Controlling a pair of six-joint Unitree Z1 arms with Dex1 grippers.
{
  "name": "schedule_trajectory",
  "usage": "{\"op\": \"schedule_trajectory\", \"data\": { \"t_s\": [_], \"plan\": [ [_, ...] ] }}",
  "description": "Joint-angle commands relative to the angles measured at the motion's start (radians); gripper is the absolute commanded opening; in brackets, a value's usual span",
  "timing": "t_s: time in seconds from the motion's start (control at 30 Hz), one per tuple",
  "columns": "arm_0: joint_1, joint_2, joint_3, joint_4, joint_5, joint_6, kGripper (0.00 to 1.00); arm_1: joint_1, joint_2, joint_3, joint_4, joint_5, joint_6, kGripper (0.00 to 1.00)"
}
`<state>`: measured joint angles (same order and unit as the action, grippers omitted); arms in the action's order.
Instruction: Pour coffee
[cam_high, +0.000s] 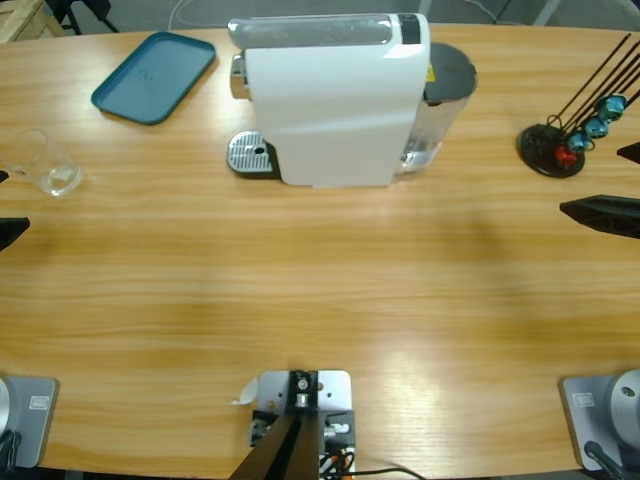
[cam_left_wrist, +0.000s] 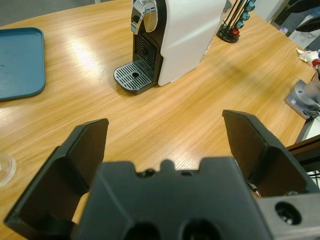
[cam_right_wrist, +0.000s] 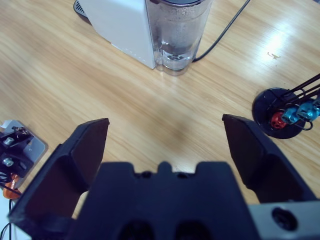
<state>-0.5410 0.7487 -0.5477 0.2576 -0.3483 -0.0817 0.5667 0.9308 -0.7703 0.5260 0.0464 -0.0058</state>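
Note:
A white coffee machine (cam_high: 335, 100) stands at the back middle of the table, its drip grate (cam_high: 250, 155) on its left side with nothing on it. A small clear glass (cam_high: 45, 165) stands near the left edge. The coffee is out of view. My left gripper (cam_high: 5, 203) is at the left edge just in front of the glass, open and holding nothing (cam_left_wrist: 165, 122). My right gripper (cam_high: 622, 182) is at the right edge, also open and holding nothing (cam_right_wrist: 165, 122). The left wrist view faces the machine (cam_left_wrist: 185, 35) and its grate (cam_left_wrist: 132, 77), and catches the glass's rim (cam_left_wrist: 5, 167).
A teal tray (cam_high: 155, 62) lies at the back left. A black capsule stand (cam_high: 555, 150) with red and blue capsules sits at the right, close to my right gripper. The machine's clear water tank (cam_right_wrist: 177, 30) and its cable face the right wrist view.

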Motion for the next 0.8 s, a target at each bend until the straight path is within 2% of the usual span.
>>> {"op": "schedule_trajectory", "data": {
  "t_s": [0.03, 0.23, 0.3, 0.4, 0.57, 0.73, 0.8],
  "plan": [
    [-0.008, 0.021, 0.024, -0.011, -0.018, -0.013, 1.0, 0.007, 0.002, 0.026, 0.002, 0.009, 0.01, 1.0],
    [-0.008, 0.027, 0.02, -0.011, -0.013, -0.018, 1.0, 0.007, 0.003, 0.026, 0.002, 0.008, 0.01, 1.0],
    [-0.008, 0.084, -0.005, -0.008, -0.008, -0.052, 1.0, 0.007, 0.002, 0.026, 0.002, 0.008, 0.01, 1.0],
    [-0.008, 0.219, -0.114, 0.028, -0.012, -0.058, 1.0, 0.007, 0.012, 0.024, 0.003, 0.008, 0.01, 1.0],
    [-0.008, 0.406, -0.377, 0.031, -0.009, -0.105, 1.0, 0.007, 0.022, 0.02, 0.005, 0.009, 0.01, 1.0],
    [-0.008, 0.641, -0.626, 0.067, -0.062, -0.292, 1.0, 0.007, 0.047, 0.013, 0.009, 0.008, 0.01, 1.0],
    [-0.008, 0.709, -0.675, 0.066, -0.08, -0.39, 1.0, 0.007, 0.052, 0.012, 0.009, 0.007, 0.01, 1.0]
  ]
}}
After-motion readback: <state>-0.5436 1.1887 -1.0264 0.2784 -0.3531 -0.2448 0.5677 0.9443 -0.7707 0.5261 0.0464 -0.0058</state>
